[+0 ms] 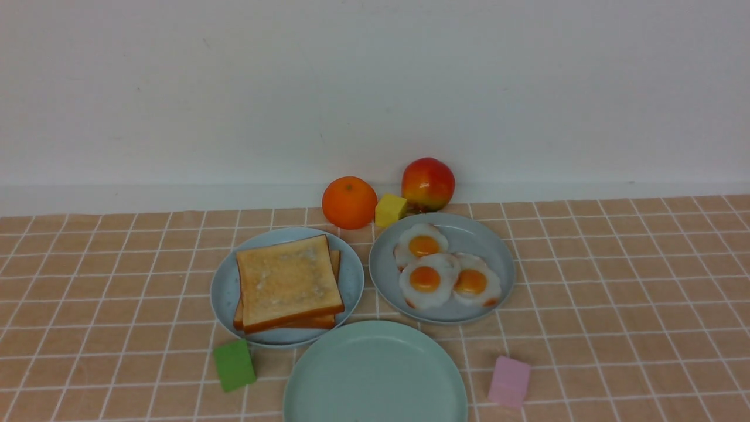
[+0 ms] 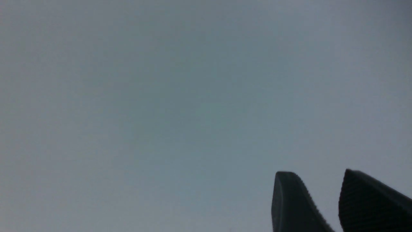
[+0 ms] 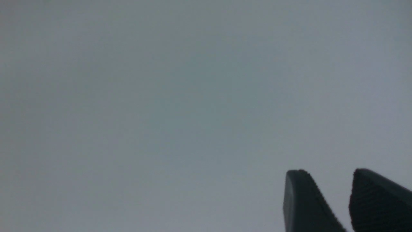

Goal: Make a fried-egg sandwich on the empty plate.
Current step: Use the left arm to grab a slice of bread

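The left gripper is caught by its wrist camera alone, narrowly parted, empty; the right gripper likewise; at the middle of the near edge the mint plate is seen bare, flanked by a green block and a pink block; behind it, toast is stacked on a blue plate, left; eggs are laid on a grey plate, right; by the far edge an orange, yellow block and apple are lined up.

Mint-green plate, golden toast (darker brown crust), peach bench gridded white, green block, pink block.
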You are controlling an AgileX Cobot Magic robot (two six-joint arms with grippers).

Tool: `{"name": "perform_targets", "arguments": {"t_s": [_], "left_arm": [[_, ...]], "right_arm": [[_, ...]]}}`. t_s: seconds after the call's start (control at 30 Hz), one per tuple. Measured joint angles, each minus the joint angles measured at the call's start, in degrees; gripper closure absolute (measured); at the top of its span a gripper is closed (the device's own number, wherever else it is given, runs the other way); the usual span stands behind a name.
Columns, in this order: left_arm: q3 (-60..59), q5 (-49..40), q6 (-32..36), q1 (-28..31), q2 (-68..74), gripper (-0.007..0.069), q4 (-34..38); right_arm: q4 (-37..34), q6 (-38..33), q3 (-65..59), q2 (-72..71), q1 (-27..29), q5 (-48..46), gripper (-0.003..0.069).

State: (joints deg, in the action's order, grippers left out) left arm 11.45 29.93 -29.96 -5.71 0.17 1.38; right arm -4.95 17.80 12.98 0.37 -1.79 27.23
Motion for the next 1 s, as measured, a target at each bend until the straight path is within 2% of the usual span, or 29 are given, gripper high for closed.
{"name": "perform_targets", "arguments": {"t_s": [0.1,0.13,0.23,0.33,0.37,0.4,0.5,0.67,0.77,0.87,0.9,0.97,1.0], "left_arm": [[13.32,-8.48,-0.29,0.0,6.24,0.0386,-0.22],[14.23,-8.48,-0.28,0.0,6.77,0.0386,-0.22],[29.74,-24.28,-1.96,0.0,17.84,0.0386,-0.22],[36.78,-37.96,-2.88,0.0,26.21,0.0386,-0.28],[37.1,-38.84,-2.89,0.0,26.78,0.0386,-0.28],[38.79,-45.95,-2.95,0.0,31.36,0.0386,-0.47],[39.33,-55.59,-2.89,0.0,39.12,0.0386,-2.28],[39.33,-65.19,-2.77,0.0,49.86,0.0386,-3.26],[39.38,-68.37,-2.37,0.0,56.79,0.0386,1.24],[39.44,-68.81,1.76,0.0,64.83,0.0386,8.6],[39.52,-68.81,2.76,0.0,65.37,0.0386,9.14],[41.09,-69.23,10.62,0.0,73.03,0.0386,16.75],[42.03,-69.38,13.82,0.0,75.71,0.0386,19.34]], "right_arm": [[-0.11,0.3,13.7,5.29,0.0,-6.88,0.0419],[-0.11,0.3,13.7,5.76,0.0,-7.43,0.0419],[-0.11,0.35,29.4,15.78,0.0,-19.71,0.0419],[0.22,0.35,37.08,23.06,0.0,-32.55,0.0419],[0.3,0.35,37.44,23.56,0.0,-32.55,0.0419],[1.34,0.35,39.49,27.38,0.0,-39.1,0.0419],[4.32,0.35,40.22,33.34,0.0,-48.9,0.0419],[6.4,0.35,40.22,41.32,0.0,-62.72,0.0419],[1.6,-0.14,40.22,46.02,0.0,-68.71,0.0419],[-6.83,-6.11,40.22,50.8,0.0,-73.69,0.0419],[-7.56,-6.76,40.22,51.16,0.0,-74.01,0.0419],[-18.06,-17.45,40.22,55.45,0.0,-78.86,0.0419],[-21.05,-21.33,40.22,56.62,0.0,-80.12,0.0419]]}}
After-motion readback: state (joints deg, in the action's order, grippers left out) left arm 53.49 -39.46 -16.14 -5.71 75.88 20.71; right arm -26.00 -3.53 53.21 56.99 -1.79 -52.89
